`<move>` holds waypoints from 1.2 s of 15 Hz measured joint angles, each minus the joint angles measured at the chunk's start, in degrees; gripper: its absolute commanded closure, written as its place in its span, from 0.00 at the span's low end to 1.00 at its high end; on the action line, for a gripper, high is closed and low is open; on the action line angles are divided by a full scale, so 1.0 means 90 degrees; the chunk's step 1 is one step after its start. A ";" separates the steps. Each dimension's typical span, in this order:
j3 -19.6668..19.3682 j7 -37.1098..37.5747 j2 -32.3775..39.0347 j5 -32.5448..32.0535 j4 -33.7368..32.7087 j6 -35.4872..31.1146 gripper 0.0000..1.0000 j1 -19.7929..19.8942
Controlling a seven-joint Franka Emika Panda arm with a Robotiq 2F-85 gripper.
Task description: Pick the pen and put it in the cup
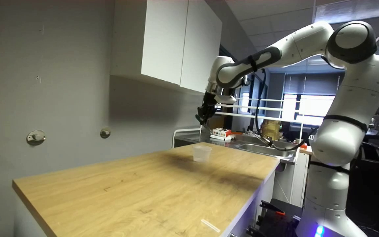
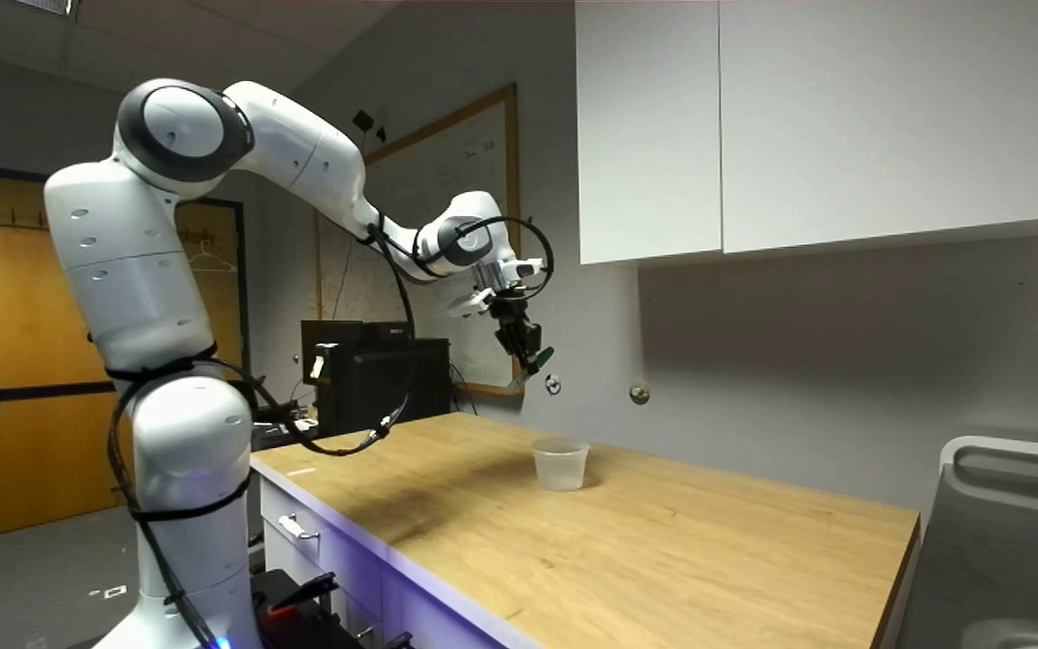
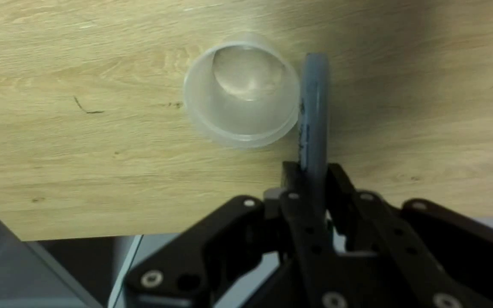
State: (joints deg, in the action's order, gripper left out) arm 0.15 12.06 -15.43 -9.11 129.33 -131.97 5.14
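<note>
The cup point(image 1: 202, 154) is a small translucent whitish tumbler standing upright on the wooden counter. It shows in both exterior views, also here point(image 2: 561, 466), and its open mouth shows in the wrist view point(image 3: 236, 117). My gripper point(image 3: 313, 171) is shut on the pen point(image 3: 314, 102), a grey stick with dark print. An exterior view shows the gripper point(image 2: 530, 361) well above the counter, with the pen tilted, its grey end point(image 2: 517, 383) low and a green end point(image 2: 545, 357) up. In the wrist view the pen's tip lies just right of the cup's rim. The cup looks empty.
The wooden counter point(image 1: 137, 184) runs along the grey wall under white cabinets point(image 1: 166, 42). A metal sink point(image 1: 265, 149) and a red-and-white box point(image 1: 221, 132) lie beyond one end. Black monitors point(image 2: 384, 379) stand beyond the opposite end. A cable hangs along the arm.
</note>
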 measured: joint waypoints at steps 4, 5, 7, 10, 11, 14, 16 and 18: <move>-0.0060 0.0379 0.0243 -0.0317 -0.0020 -0.0466 0.93 0.0322; -0.0062 0.0504 0.0341 -0.0396 -0.0021 -0.0572 0.93 0.0356; -0.0061 0.0743 0.0558 -0.0510 -0.0027 -0.0730 0.93 0.0375; -0.0051 0.1030 0.0928 -0.0629 -0.0037 -0.0914 0.93 0.0361; -0.0051 0.1109 0.1072 -0.0651 -0.0045 -0.0955 0.93 0.0348; -0.0058 0.1231 0.1500 -0.0683 -0.0091 -0.1056 0.94 0.0302; -0.0081 0.1247 0.1756 -0.0684 -0.0148 -0.1081 0.94 0.0262; -0.0131 0.1247 0.1966 -0.0684 -0.0221 -0.1085 0.84 0.0212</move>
State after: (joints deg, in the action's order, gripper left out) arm -1.03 23.28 2.26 -15.26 127.34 -141.73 7.05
